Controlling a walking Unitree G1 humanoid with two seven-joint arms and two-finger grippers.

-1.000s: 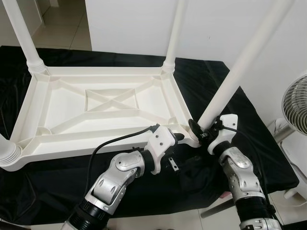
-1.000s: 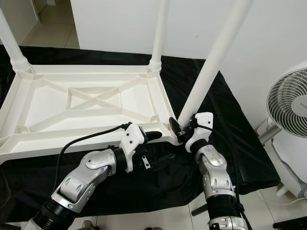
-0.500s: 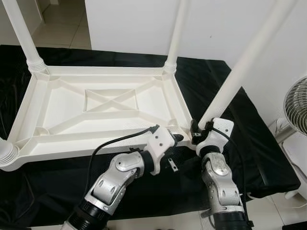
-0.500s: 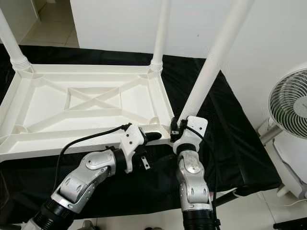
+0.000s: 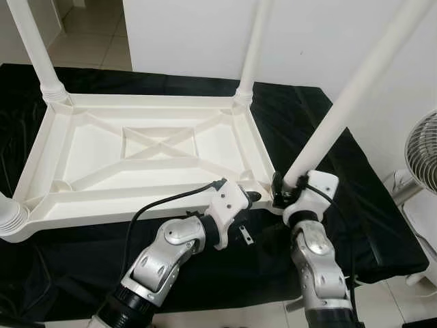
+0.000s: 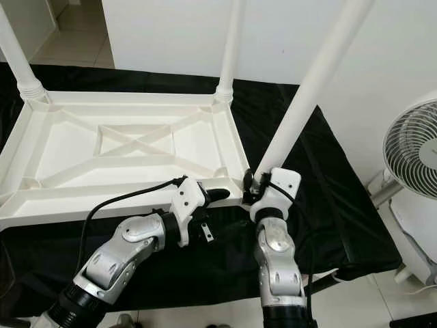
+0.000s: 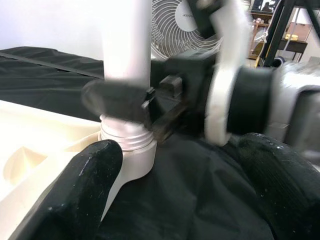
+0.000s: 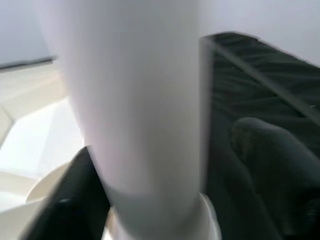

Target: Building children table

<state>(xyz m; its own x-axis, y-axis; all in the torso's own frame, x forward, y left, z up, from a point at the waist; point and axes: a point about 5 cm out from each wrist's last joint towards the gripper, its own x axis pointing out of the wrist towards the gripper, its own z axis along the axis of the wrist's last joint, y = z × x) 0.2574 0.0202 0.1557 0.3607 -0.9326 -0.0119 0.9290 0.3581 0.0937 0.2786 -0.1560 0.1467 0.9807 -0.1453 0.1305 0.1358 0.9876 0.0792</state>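
Up close, right claw (image 5: 281,186) open round table leg (image 5: 341,109), left claw (image 5: 251,198) spread open beside threaded socket (image 7: 127,137)

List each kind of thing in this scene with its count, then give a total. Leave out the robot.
Table legs: 4
Upturned white tabletop: 1
Black cloth: 1
Electric fan: 1
Total: 7

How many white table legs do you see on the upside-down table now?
4. One leg at the far left corner, one at the far right, one at the near right, between the right gripper's open fingers, and one at the near left, mostly cropped.
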